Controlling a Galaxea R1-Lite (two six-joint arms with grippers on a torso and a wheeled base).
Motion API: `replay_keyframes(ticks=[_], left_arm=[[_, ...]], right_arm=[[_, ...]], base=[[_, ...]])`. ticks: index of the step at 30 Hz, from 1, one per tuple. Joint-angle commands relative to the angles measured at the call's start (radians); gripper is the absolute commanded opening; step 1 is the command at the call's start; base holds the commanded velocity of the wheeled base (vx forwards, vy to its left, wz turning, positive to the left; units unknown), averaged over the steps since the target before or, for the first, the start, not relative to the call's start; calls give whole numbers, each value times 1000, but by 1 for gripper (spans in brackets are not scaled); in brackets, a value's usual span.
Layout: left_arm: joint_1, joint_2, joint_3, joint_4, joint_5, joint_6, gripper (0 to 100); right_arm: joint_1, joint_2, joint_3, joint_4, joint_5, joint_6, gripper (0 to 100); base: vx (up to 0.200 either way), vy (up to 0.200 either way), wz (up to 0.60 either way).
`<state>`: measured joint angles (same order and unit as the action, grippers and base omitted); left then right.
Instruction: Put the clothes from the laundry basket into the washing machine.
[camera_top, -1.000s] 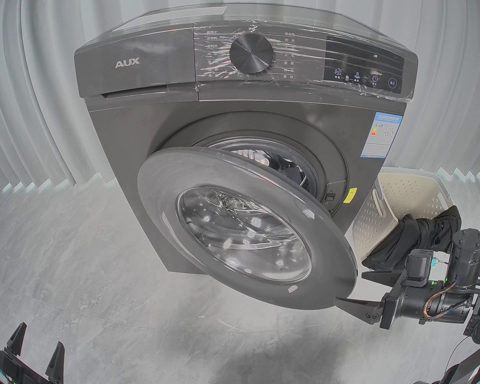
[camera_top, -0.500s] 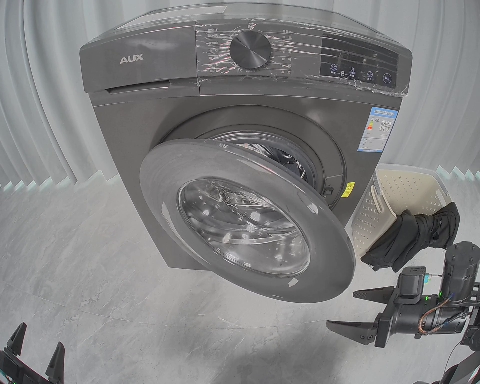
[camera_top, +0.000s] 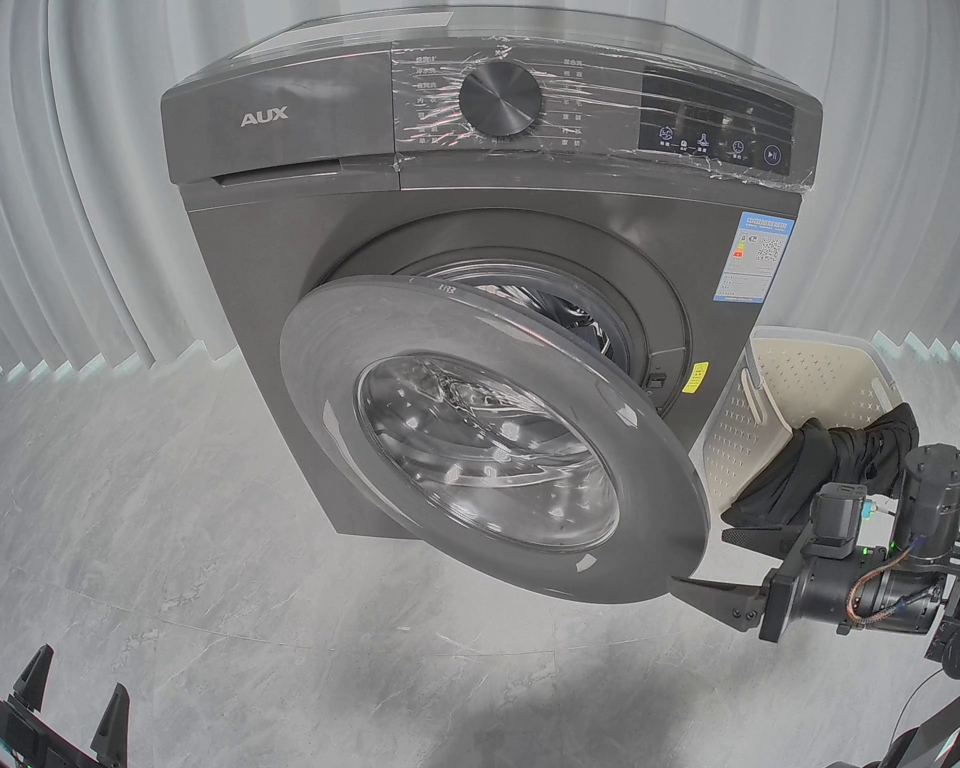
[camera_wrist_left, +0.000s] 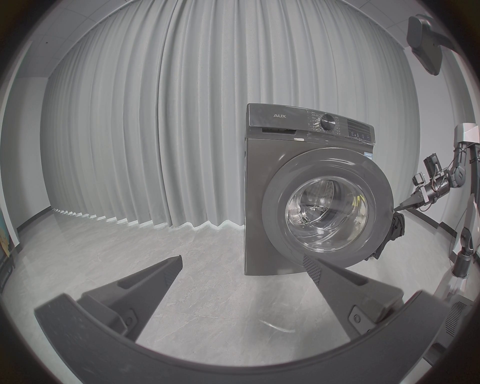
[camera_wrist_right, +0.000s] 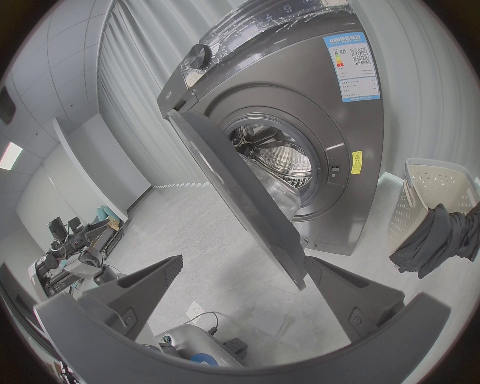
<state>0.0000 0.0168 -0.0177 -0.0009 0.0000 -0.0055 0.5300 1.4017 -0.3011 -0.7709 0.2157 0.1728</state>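
Note:
The grey washing machine stands ahead with its round door swung partway open over the drum. To its right a white laundry basket stands close by, a black garment draped over its rim. My right gripper is open beside the door's lower right rim, one fingertip just under the edge. In the right wrist view the door's edge lies between the fingers, close to one of them. My left gripper hangs open and holds nothing, low above the floor at the near left.
Pleated grey curtains hang behind the machine. Bare grey floor spreads in front of it and to the left. Other equipment stands far off across the room.
My right gripper dropped down and away from the door's rim, then rose back to it, staying open. The head view shifted slightly. The left gripper has not moved.

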Motion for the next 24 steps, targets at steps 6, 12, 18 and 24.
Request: replay_keyframes(ticks=[6, 12, 18, 24], left_arm=[[0, -15, 18, 1, 0, -1, 100], [0, -15, 18, -1, 0, -1, 100], [0, -15, 18, -1, 0, -1, 100], [0, -15, 18, -1, 0, -1, 100]], right_arm=[[7, 209, -47, -142, -1, 2, 100], [38, 215, 23, -242, -1, 2, 100], [100, 141, 108, -249, -6, 4, 100], [108, 105, 109, -262, 2, 5, 100]], base=[[0, 0, 0], [0, 0, 0], [0, 0, 0], [0, 0, 0]])
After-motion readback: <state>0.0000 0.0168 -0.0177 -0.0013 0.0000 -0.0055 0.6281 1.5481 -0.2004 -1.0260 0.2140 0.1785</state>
